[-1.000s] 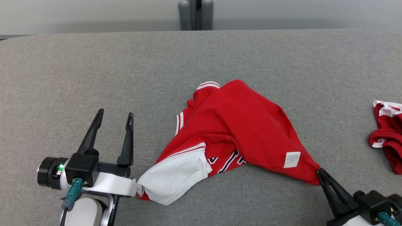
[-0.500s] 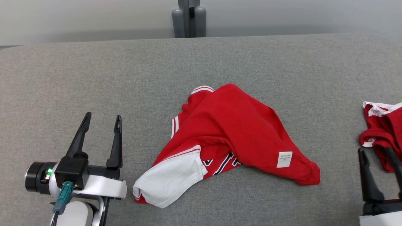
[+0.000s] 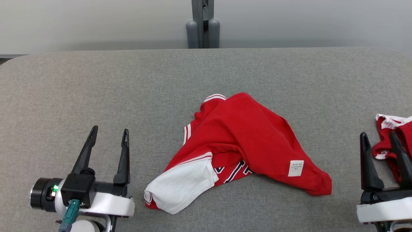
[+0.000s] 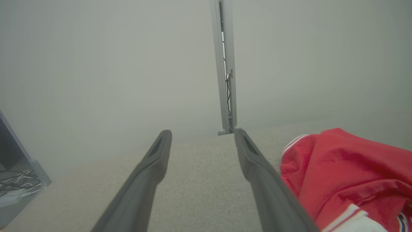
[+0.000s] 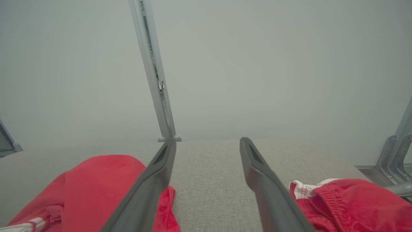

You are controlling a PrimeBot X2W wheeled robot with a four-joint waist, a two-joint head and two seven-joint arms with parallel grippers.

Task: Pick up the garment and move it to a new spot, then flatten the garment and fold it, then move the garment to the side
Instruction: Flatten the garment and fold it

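Since 1 second ago, our right gripper (image 3: 378, 135) no longer pinches the red garment (image 3: 244, 135). It sits well to the right, its 2 fingers spread wide and holding nothing. Our left gripper (image 3: 110, 130) is just as wide and empty. The garment lies crumpled mid-table (image 3: 96, 83), its white sleeve nearest us. We judge the relocation done, with flattening, folding and moving aside still to do.

From the near edge, my head camera looks steeply down on the grey fabric-covered table (image 3: 96, 83). Both wrist cameras sit low over it, facing the far edge. All three share the crumpled red-and-white cloth garment (image 3: 251, 135) and the grey metal post (image 3: 196, 13).
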